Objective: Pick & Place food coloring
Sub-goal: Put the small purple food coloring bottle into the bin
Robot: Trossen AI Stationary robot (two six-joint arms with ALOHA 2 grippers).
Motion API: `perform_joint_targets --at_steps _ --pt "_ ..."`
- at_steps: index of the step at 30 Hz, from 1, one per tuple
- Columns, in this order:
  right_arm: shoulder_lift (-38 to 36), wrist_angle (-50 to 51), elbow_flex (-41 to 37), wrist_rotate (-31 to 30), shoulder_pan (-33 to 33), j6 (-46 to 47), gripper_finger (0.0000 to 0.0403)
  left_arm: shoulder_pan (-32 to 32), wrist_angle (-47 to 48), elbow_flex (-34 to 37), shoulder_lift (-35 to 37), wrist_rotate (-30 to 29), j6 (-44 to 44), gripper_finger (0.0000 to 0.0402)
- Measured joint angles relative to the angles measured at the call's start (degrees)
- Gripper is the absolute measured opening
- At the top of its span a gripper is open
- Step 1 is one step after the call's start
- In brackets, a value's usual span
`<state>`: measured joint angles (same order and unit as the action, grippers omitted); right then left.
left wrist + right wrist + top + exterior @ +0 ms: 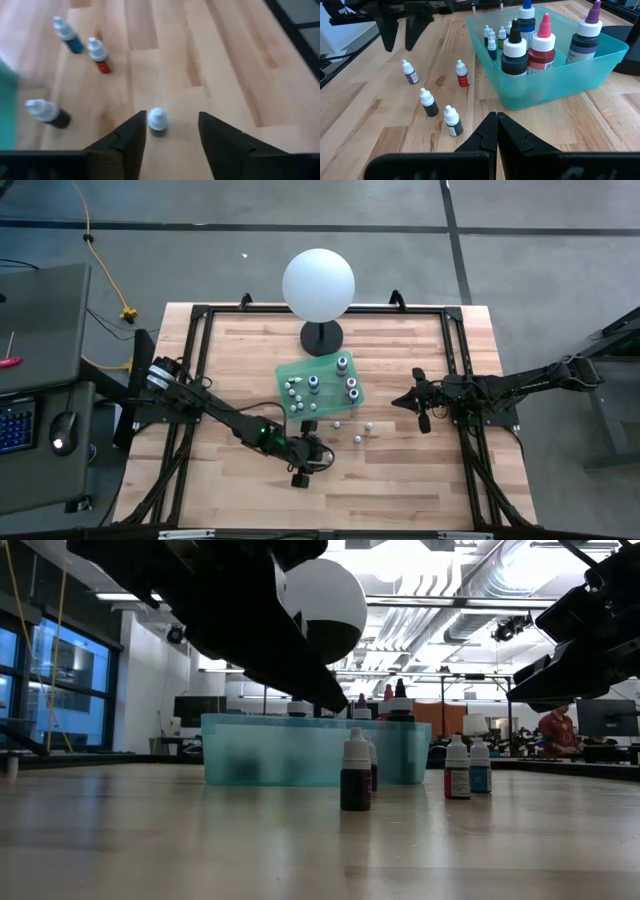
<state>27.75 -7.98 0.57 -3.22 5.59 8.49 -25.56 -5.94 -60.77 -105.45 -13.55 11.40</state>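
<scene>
Several tiny white-capped food coloring bottles stand upright on the wooden table beside a green tray (285,372). In the left wrist view one of them (157,120) stands between my left gripper's (172,122) open fingers, close to one finger. The right wrist view shows those fingers (387,37) hanging just above this purple-labelled bottle (410,72), apart from it. In the high view that bottle's white cap shows just beside my left gripper's fingers. Three others (357,438) stand to its right. My right gripper (497,125) waits shut at the table's right (421,412).
The tray (560,85) holds several larger dropper bottles. A blue (67,35), a red (100,55) and a dark (47,111) small bottle stand near my left gripper. A white sphere on a black stand (318,283) sits at the far edge. Bare wood lies toward the near edge.
</scene>
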Motion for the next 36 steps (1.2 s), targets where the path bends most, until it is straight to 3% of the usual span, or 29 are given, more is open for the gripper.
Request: perform_joint_targets --at_steps 7,13,18,36 --pt "0.0 0.01 -0.01 0.0 0.01 0.02 0.0002 0.11 -0.19 0.0 -0.45 -2.6 0.48 0.022" --pt "0.0 -0.01 -0.01 0.0 0.0 0.0 0.0002 0.04 -0.56 0.09 -3.48 -1.46 1.11 0.0222" --pt "0.0 -0.01 0.0 -0.01 0.0 0.0 0.0002 0.08 -0.86 0.07 -3.5 -5.17 1.11 0.0222" --pt "0.0 0.01 -0.01 0.0 0.01 0.01 0.0002 0.81 -4.65 -0.02 -5.33 -3.21 3.91 0.0222"
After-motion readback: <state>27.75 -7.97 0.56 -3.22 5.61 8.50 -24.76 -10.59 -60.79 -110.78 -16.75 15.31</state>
